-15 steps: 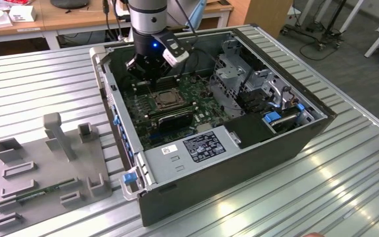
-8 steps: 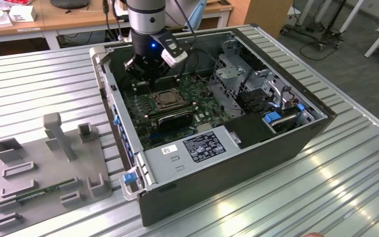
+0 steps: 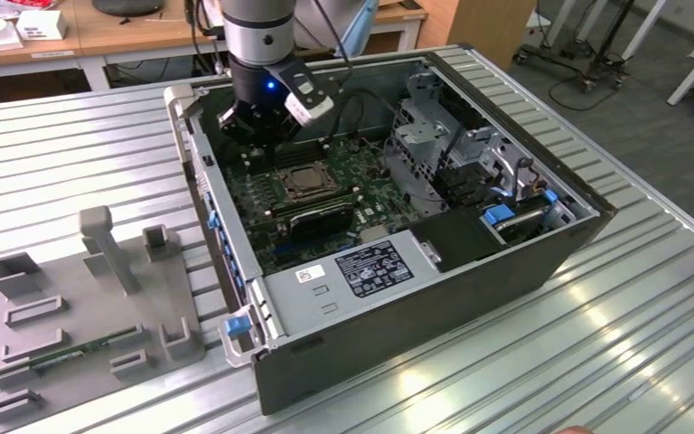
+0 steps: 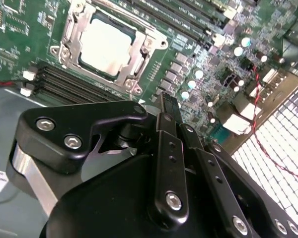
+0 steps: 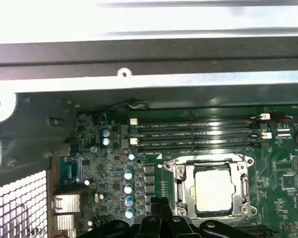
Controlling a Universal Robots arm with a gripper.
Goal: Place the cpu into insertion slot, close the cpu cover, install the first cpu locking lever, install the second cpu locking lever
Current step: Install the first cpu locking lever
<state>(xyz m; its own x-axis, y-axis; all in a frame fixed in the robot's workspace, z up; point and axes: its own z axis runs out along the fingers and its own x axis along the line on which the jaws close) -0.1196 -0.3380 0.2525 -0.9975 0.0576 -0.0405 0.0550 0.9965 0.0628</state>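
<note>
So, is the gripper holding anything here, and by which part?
Nothing held: the gripper hovers empty, and the cpu sits in the insertion slot.

A silver ribbed metal desk (image 3: 636,362), built of long parallel slats, is carrying two things. A dark metal desktop computer case (image 3: 444,307) is lying on its side toward the exterior view's right, its open side facing up. A grey flat fixture plate (image 3: 94,316) with upright blocks and posts is sitting on the slats at the exterior view's left, just beside the case; whether the two are touching cannot be told.
</note>
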